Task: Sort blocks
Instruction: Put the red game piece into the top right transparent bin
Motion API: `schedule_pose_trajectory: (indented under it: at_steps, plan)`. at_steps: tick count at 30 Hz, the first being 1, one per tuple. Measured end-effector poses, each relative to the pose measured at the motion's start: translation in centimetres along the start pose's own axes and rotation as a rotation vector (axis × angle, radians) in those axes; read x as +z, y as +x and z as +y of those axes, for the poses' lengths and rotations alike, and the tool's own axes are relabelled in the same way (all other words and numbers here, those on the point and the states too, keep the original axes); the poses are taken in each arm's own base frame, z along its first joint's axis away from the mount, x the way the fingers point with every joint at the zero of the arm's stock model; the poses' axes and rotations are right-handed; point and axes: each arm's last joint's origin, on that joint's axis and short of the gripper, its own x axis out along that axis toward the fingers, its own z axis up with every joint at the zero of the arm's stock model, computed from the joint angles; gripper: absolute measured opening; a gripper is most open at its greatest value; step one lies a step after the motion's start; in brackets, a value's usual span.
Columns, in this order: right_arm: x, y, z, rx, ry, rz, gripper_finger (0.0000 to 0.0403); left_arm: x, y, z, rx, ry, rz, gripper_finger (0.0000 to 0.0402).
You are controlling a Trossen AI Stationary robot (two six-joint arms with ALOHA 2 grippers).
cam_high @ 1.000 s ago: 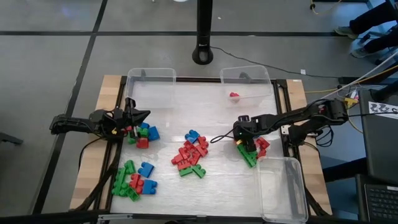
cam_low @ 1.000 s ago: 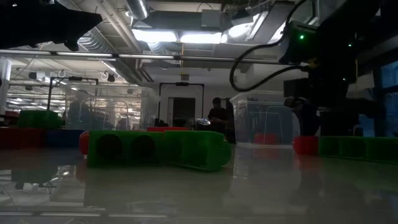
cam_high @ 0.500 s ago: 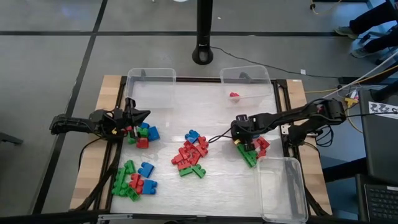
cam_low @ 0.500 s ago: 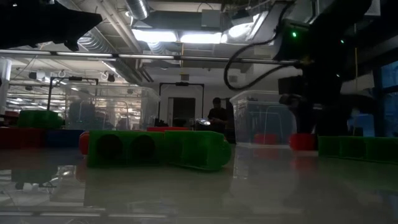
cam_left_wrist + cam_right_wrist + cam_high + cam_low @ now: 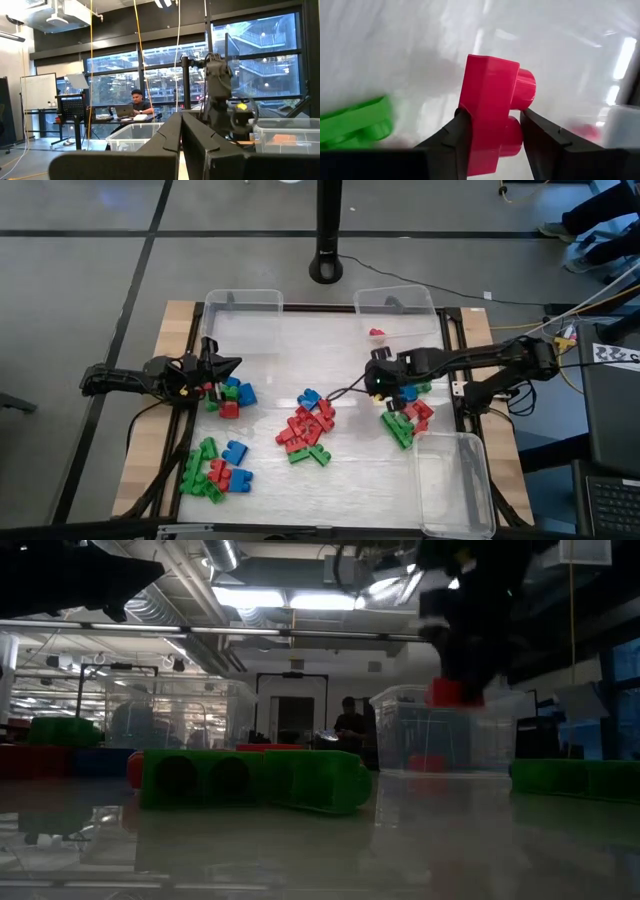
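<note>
A red block (image 5: 492,115) sits pinched between the two fingers of my right claw (image 5: 385,377), up off the table (image 5: 340,345). Its bumps stick out to one side. The bin (image 5: 396,302) at the far edge, with one red block (image 5: 376,333) already inside, lies just past this claw, so I think that is where mine should go. More blocks (image 5: 408,420) lie below, on the table. My left claw (image 5: 222,367) is pressed together, far off by the left pile (image 5: 232,395).

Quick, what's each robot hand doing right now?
Left tool: shut, empty, by the blocks at the table's left side.
Right tool: shut on a red block, lifted off the table.
</note>
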Motion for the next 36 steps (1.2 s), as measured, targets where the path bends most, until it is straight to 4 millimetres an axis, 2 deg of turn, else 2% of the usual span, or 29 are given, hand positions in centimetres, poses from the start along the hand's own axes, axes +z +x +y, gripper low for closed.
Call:
schedule_pose_trajectory:
  at_steps: [5, 10, 15, 22, 30, 36]
  plan:
    - [0.7, -2.5, -2.7, -0.057, 0.02, -0.023, 0.0147, 0.0, 0.0, 0.0, 0.0, 0.0, 0.0, 0.0004]
    - [0.1, -4.0, -5.7, -0.144, 0.044, 0.013, 0.0146, 0.0, 0.0, 0.0, 0.0, 0.0, 0.0, 0.0004]
    - [-1.7, -4.6, -9.3, -0.215, 0.095, 0.067, 0.0146, 0.0, 0.0, 0.0, 0.0, 0.0, 0.0, 0.0004]
    - [-5.6, -4.3, -13.6, -0.245, 0.198, 0.111, 0.0146, 0.0, 0.0, 0.0, 0.0, 0.0, 0.0, 0.0004]
    - [-7.9, -4.2, -16.1, -0.285, 0.309, 0.093, 0.0147, 0.0, 0.0, 0.0, 0.0, 0.001, 0.001, 0.0004]
    - [-8.3, -4.1, -16.4, -0.289, 0.324, 0.105, 0.015, 0.0, 0.0, 0.0, 0.0, 0.007, 0.001, 0.0004]
